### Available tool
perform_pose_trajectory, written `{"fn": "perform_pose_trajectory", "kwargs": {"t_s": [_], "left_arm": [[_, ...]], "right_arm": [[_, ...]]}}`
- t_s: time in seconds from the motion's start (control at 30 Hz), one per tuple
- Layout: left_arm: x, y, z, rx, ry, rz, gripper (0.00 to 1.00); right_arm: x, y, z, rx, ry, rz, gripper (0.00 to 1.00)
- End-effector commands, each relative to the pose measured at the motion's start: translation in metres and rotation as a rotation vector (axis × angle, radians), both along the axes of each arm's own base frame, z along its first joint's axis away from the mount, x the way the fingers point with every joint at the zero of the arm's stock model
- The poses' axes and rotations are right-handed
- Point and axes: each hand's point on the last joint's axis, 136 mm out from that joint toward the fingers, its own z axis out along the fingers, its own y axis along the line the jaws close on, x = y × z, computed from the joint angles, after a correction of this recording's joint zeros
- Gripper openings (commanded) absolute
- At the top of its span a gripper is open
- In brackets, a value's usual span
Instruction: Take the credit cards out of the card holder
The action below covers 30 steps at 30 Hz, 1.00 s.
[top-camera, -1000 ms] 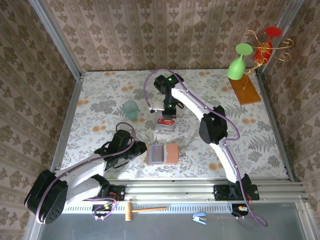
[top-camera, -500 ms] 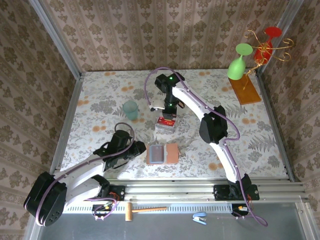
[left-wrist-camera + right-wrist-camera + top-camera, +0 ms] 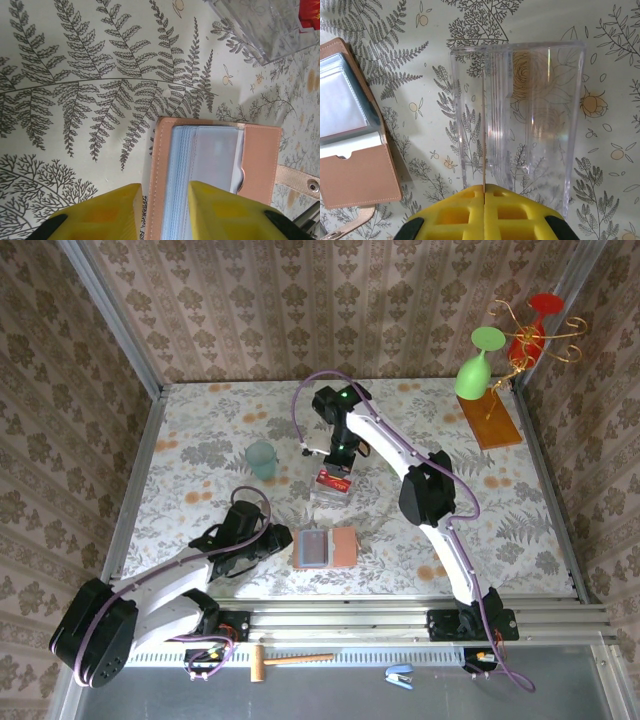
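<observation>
The card holder (image 3: 326,548) lies open near the table's front, tan leather with grey-blue pockets (image 3: 210,165). My left gripper (image 3: 284,544) stands over its left edge. The yellow fingers (image 3: 105,215) straddle the cover and the pocket spine, still part open. My right gripper (image 3: 335,470) is shut on one credit card (image 3: 332,479), red from above. In the right wrist view the card (image 3: 483,125) is a thin edge-on line. It hangs in the left part of a clear plastic box (image 3: 520,115). The right fingers (image 3: 484,189) meet on it.
A pale green cup (image 3: 261,458) stands left of the clear box (image 3: 329,492). At the back right are a green wine glass (image 3: 478,362), a red wine glass and a wooden board (image 3: 490,420). A hammer (image 3: 285,660) and a blue stapler (image 3: 400,674) lie off the table's front.
The right wrist has turned slightly above the clear box, still holding the card. The left arm and the card holder have stayed put.
</observation>
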Motion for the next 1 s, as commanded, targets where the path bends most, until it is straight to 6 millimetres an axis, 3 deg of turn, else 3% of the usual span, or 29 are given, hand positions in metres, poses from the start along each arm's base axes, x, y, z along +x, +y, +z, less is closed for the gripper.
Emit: {"fn": "perform_pose_trajectory", "kwargs": {"t_s": [0.0, 0.33, 0.57, 0.7, 0.97], "left_arm": [[0.0, 0.0, -0.001, -0.007, -0.007, -0.014, 0.3], [-0.001, 0.001, -0.002, -0.007, -0.002, -0.007, 0.29], [-0.003, 0.001, -0.003, -0.01, 0.004, -0.014, 0.29], [-0.003, 0.001, -0.002, -0.009, 0.007, -0.012, 0.29], [-0.003, 0.002, -0.002, -0.011, 0.005, -0.005, 0.29]], "right_arm": [[-0.007, -0.004, -0.012, -0.04, 0.036, 0.028, 0.0], [-0.014, -0.005, -0.019, -0.057, 0.029, 0.245, 0.0], [-0.032, 0.002, -0.017, -0.007, 0.073, 0.355, 0.0], [-0.042, 0.006, -0.014, 0.018, 0.085, 0.398, 0.0], [-0.048, 0.003, -0.028, -0.006, 0.13, 0.401, 0.0]]}}
